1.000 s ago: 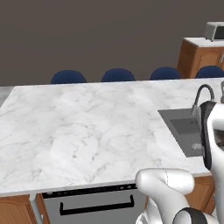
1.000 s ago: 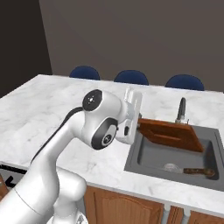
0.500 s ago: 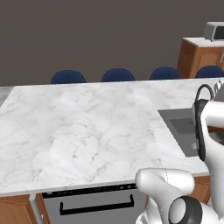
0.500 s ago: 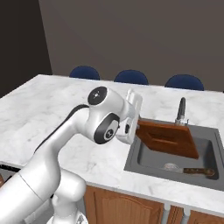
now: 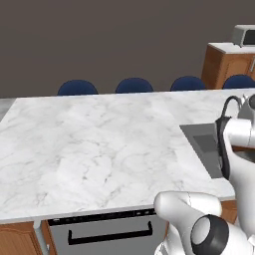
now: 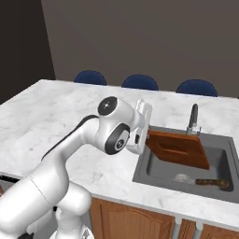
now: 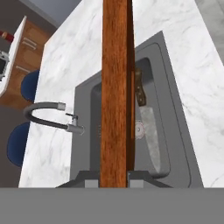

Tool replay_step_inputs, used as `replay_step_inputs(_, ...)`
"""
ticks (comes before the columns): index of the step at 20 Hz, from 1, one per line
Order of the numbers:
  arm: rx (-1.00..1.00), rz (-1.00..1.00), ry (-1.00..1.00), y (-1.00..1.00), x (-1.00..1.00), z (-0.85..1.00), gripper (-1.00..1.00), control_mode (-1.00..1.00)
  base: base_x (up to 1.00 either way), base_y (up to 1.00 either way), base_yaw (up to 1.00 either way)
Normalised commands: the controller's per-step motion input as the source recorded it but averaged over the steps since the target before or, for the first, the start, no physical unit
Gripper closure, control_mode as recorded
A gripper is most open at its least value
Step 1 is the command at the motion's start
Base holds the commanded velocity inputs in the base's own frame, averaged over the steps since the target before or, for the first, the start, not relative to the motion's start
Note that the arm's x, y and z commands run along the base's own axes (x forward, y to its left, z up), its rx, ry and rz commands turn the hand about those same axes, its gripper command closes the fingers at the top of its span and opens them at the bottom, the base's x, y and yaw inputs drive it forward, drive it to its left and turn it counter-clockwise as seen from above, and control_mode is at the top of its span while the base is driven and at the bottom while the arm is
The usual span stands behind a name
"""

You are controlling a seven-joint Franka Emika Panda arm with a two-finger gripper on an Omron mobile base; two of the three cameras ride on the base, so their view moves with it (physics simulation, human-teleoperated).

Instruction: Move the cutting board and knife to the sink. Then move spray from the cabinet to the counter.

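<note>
The white marble-look counter (image 6: 56, 109) with faint grey veins stretches across the left of both base views, with dark blue rounded chair backs (image 6: 139, 82) lined up behind its far edge. In the right base view the white jointed robot arm (image 6: 114, 133) bends over the counter toward the grey rectangular sink (image 6: 161, 173) set into the worktop. The two-finger hand (image 7: 113, 178) is pinching the rectangular reddish-brown wooden cutting board (image 6: 176, 147) by one end; in the hand view the dark fingertips (image 7: 89, 180) press against both faces of the board, which runs edge-on up the middle of the picture. Seen from the right base view, the board is tilted, its far end sloping down into the sink basin just in front of the dark curved faucet (image 6: 193, 120), which stands on the counter at the sink's back rim. Whether the board's lower end touches the basin floor cannot be told. To the right, the chef's knife (image 6: 203, 181) with its silver blade and dark brown handle lies flat on the sink bottom, near the round drain and close beside the board. In the left base view a wooden side unit (image 5: 226, 64) stands far right.
</note>
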Motion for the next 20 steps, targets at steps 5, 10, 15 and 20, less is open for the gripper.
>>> replay_step_inputs(5,0.0,0.0,0.0,0.0,0.33,-0.21,1.0,-1.0,0.0,0.0,0.0)
replay_step_inputs(10,0.0,0.0,0.0,0.0,0.36,-0.25,1.0,-1.0,0.0,0.0,0.0)
replay_step_inputs(15,0.0,0.0,0.0,-0.05,0.26,-0.27,1.0,-1.0,0.0,0.0,0.0)
replay_step_inputs(20,0.0,0.0,0.08,-0.13,0.32,-0.21,1.0,-1.0,0.0,0.0,0.0)
